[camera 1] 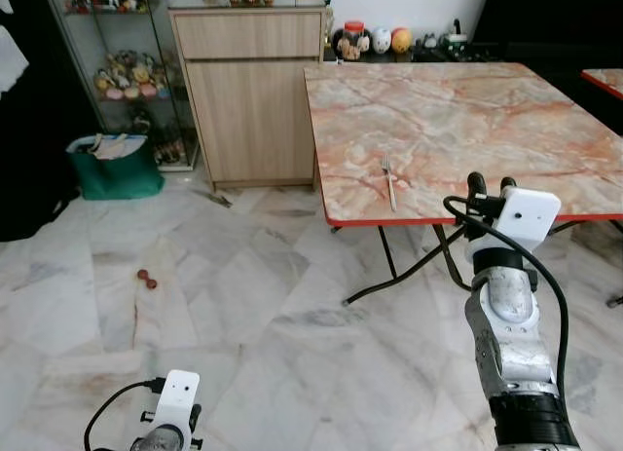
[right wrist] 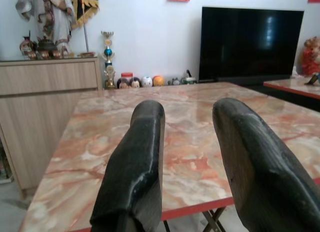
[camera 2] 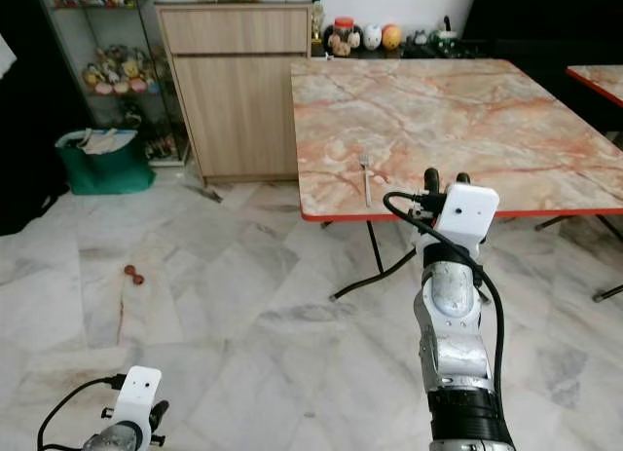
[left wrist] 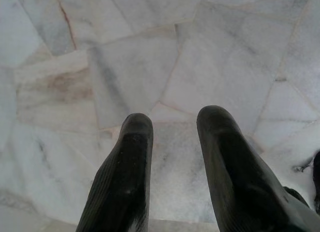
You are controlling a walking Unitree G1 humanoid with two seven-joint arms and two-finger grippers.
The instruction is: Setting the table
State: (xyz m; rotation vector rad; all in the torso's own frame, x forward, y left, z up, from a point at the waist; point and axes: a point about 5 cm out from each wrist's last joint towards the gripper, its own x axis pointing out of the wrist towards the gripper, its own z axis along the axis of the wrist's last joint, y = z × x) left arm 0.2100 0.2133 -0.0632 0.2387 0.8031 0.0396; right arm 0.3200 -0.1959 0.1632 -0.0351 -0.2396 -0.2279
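The right end effector [camera 1: 491, 185] is raised at the near edge of the pink marble surface [camera 1: 487, 100], fingers parted, empty. The silver metal fork [camera 1: 388, 181] lies near that edge. Approach from above, aligned across the handle. The left end effector [left wrist: 175, 142] hangs open, empty, above the floor.

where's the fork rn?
The small silver metal fork lies on the pink marble-patterned table, near its red front edge, ahead-left of the right claw.
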